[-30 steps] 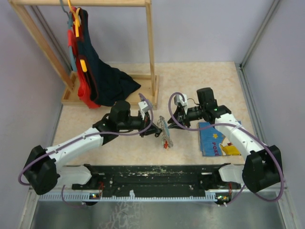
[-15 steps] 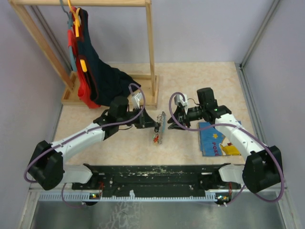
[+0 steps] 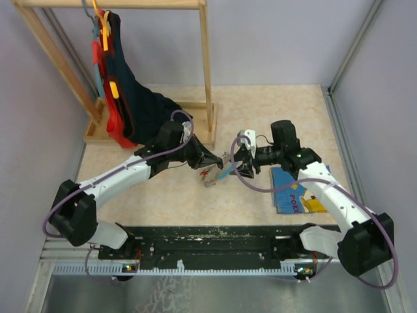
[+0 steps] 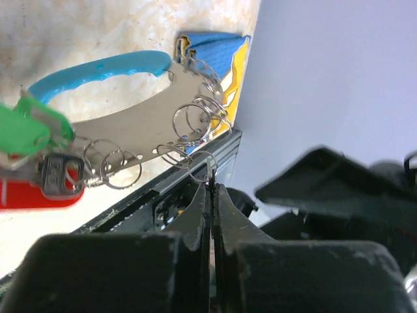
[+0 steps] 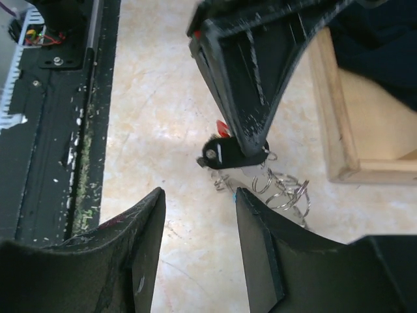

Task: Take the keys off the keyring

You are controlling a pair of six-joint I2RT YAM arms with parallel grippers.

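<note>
Your left gripper is pinched tight on one thin loop of the keyring, and your right gripper is part open. It looks light, floppy and slippery, so grab the green key by its head.

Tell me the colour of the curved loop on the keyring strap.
The curved loop is light blue; the left wrist view shows it best.

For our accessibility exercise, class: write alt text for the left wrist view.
The left gripper, shut, pinches a thin silvery metal ring on the grey-strapped keyring; a green-headed key and a red-headed key hang at the picture's left.
</note>
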